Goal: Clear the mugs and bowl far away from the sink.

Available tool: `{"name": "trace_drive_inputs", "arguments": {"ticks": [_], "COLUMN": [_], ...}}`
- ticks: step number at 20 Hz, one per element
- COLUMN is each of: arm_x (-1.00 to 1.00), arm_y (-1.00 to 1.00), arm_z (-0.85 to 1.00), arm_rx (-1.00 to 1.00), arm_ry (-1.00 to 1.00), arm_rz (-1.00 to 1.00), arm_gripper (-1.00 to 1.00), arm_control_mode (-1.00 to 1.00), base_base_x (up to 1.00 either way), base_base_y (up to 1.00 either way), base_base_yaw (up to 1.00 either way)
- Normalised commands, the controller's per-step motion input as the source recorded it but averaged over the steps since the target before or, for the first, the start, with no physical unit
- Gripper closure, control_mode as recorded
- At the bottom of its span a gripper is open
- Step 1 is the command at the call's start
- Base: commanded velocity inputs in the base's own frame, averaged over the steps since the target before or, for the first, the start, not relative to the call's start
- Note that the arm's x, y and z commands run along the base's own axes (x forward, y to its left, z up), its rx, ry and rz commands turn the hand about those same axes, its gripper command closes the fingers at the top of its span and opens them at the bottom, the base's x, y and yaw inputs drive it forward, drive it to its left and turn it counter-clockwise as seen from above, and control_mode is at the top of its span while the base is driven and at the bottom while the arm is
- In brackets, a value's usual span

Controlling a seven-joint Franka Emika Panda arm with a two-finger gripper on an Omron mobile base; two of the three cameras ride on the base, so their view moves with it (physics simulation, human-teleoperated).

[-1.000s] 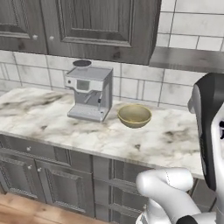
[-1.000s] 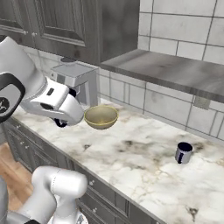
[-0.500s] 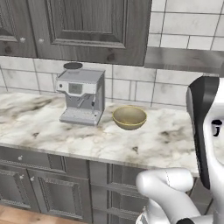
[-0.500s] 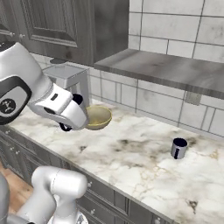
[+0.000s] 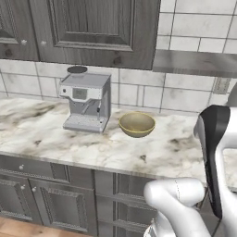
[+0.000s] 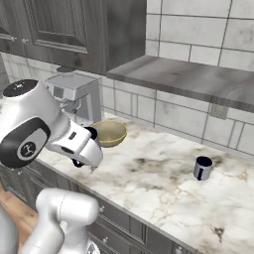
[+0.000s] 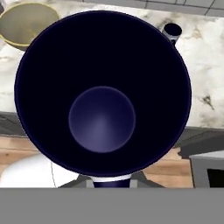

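A mug (image 7: pixel 103 92) with a dark navy inside is right in front of the hand camera, and my gripper (image 7: pixel 108 178) is shut on it. In the right base view the gripper (image 6: pixel 88 137) holds this mug (image 6: pixel 92 132) above the counter's front edge, just left of the bowl. The tan bowl (image 5: pixel 137 124) (image 6: pixel 109 133) (image 7: pixel 24 24) sits upright on the marble counter beside the coffee machine. A second dark blue mug (image 6: pixel 202 167) (image 7: pixel 171 30) stands on the counter further right. The sink is out of view.
A grey coffee machine (image 5: pixel 87 102) (image 6: pixel 74 96) stands against the tiled wall left of the bowl. A grey shelf (image 6: pixel 183 79) juts out over the counter's back. Dark cabinets hang above, and cabinet fronts (image 5: pixel 55 194) drop below the marble counter (image 5: pixel 166 148).
Both base views have shifted, so the base has driven: coffee machine and bowl slid leftward in the left view. The gripper stays shut on the mug.
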Motion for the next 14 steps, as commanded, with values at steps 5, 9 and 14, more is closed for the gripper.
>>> {"name": "trace_drive_inputs", "arguments": {"ticks": [5, 9, 14], "arm_x": [0.23, 0.57, 0.57], "arm_y": [0.00, 0.00, 0.00], "arm_z": [-0.68, -0.53, -0.35], "arm_rx": [0.00, 0.00, 0.00], "arm_ry": [0.00, 0.01, 0.00], "arm_rz": [0.20, 0.10, 0.01], "arm_gripper": [1.00, 1.00, 1.00], "arm_control_mode": [-1.00, -1.00, -1.00], "base_base_x": [0.00, 0.00, 0.00], "base_base_y": [0.00, 0.00, 0.00], "base_base_yaw": [0.00, 0.00, 0.00]}}
